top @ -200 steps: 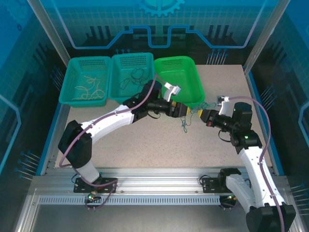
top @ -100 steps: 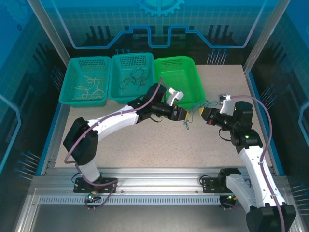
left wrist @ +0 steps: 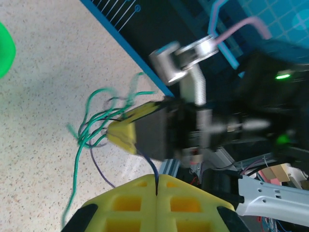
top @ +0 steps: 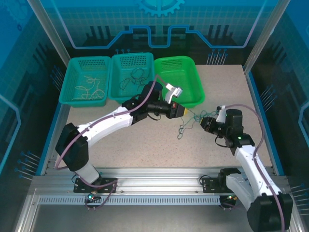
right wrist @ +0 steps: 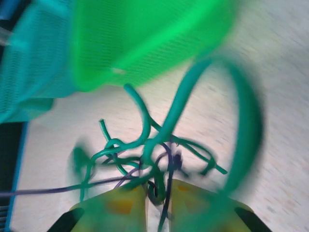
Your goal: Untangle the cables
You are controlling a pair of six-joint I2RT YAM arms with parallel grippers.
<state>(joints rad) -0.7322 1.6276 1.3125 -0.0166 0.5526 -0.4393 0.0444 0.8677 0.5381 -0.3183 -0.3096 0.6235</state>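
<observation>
Your left gripper (left wrist: 157,178) clamps a purple strand (left wrist: 150,164); whether the right gripper (right wrist: 158,188) grips the tangle (right wrist: 145,145) is unclear. Two bins (top: 133,54) hold sorted cables (top: 89,88); this knot is left.

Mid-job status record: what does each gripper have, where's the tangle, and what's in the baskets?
left gripper: shut on purple cable
right gripper: jaws slightly apart, tangle between them; grip unclear
tangle: green and purple, between the grippers, trailing to table
left basket: cream cables
middle basket: dark cables
green basket: just behind left gripper
</observation>
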